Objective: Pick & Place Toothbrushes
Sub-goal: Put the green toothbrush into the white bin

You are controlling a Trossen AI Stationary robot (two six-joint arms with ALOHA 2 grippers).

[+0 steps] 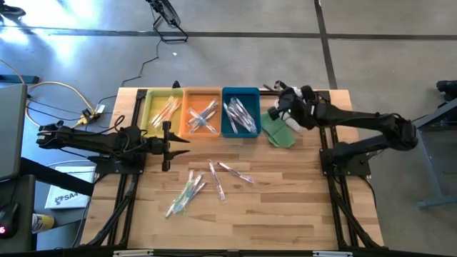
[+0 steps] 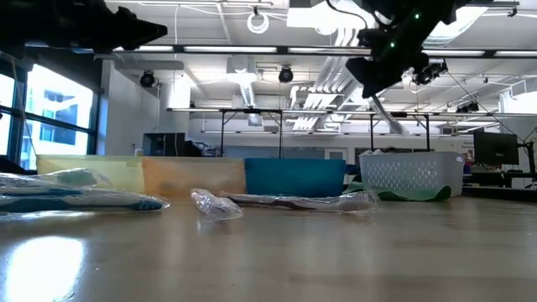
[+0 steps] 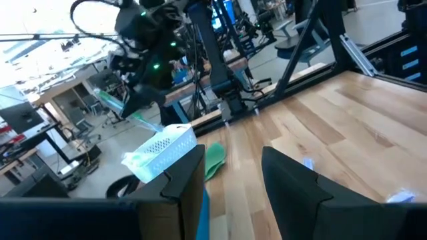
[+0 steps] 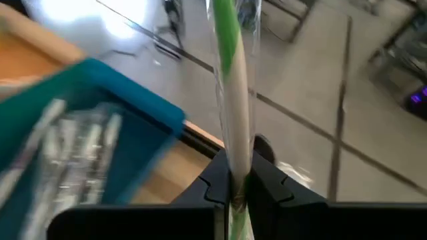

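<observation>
Several wrapped toothbrushes lie loose on the table (image 1: 187, 189), (image 1: 216, 178), (image 1: 235, 171); more lie in the yellow (image 1: 164, 111), orange (image 1: 202, 111) and blue (image 1: 240, 111) trays. My right gripper (image 4: 237, 190) hovers near the white mesh basket (image 2: 411, 174), to the right of the blue tray, shut on a green-handled toothbrush (image 4: 230, 87). My left gripper (image 3: 233, 180) is open, above the table in front of the yellow tray (image 1: 168, 145), touching nothing. My right gripper pinches the green toothbrush between its two fingers (image 4: 220, 180), on the handle (image 4: 237, 157) inside its clear wrapper. The brush runs crosswise to the fingers, sticking out on both sides of them. It is lifted clear of the table and slants down above the basket (image 3: 110, 103).
The white basket (image 3: 163, 150) has green stuff beside it (image 1: 280, 132). The three trays stand side by side along the table's far edge. Bare wood lies on the near right part of the table (image 1: 300, 207). Cables and a box lie on the floor at left.
</observation>
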